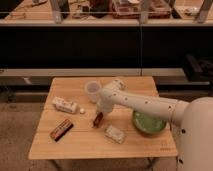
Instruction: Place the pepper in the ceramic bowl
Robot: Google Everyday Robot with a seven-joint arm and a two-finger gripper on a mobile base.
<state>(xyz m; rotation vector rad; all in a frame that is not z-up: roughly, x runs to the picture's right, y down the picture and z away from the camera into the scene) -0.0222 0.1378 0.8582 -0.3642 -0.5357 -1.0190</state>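
The pepper (97,119) is a small dark reddish-brown tapered thing near the middle of the wooden table (75,145). My gripper (100,112) hangs at the end of the white arm, right over the pepper's upper end and touching or nearly touching it. The green ceramic bowl (149,123) sits on the right side of the table, partly hidden behind my arm's forearm, about a hand's width right of the pepper.
A translucent whitish plastic cup (92,91) stands just behind the gripper. A white packet (65,105) lies at the left, a dark bar with orange markings (61,129) at the front left, and a pale wrapped packet (115,134) in front of the pepper.
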